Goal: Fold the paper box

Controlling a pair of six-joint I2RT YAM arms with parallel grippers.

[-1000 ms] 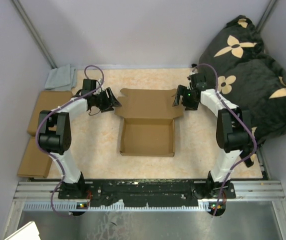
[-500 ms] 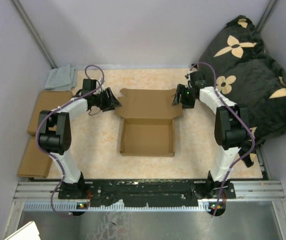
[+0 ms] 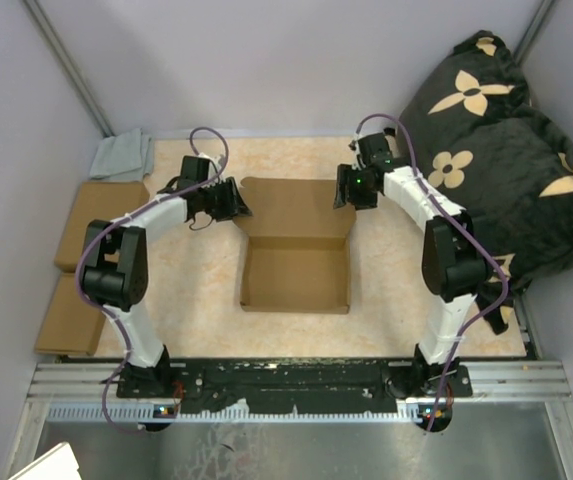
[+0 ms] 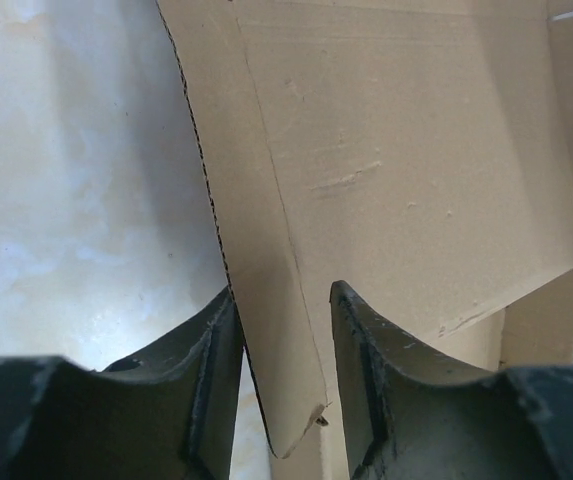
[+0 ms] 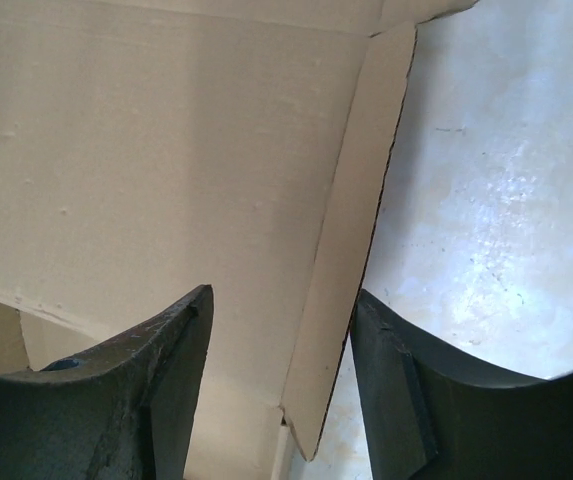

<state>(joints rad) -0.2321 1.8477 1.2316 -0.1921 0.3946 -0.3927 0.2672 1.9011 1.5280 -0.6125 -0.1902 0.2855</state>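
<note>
The paper box (image 3: 296,280) lies mid-table as a shallow brown tray with its lid (image 3: 296,205) spread flat behind it. My left gripper (image 3: 234,203) is at the lid's left edge. In the left wrist view that gripper (image 4: 281,290) is open astride the raised left side flap (image 4: 266,330), whose edge rests against the left finger (image 4: 201,360). My right gripper (image 3: 344,190) is at the lid's right edge. It (image 5: 282,293) is open around the narrow right side flap (image 5: 351,250), which leans near the right finger (image 5: 396,380), with a wide gap to the other finger.
Smaller closed brown boxes (image 3: 84,232) are stacked along the left side, with a grey cloth (image 3: 121,155) behind them. Black pillows with a tan flower print (image 3: 506,150) fill the right rear corner. A metal rail (image 3: 296,385) carries the arm bases at the near edge.
Both grippers moved inward onto the lid's side flaps, which now stand up between the fingers. Both sets of jaws have narrowed.
</note>
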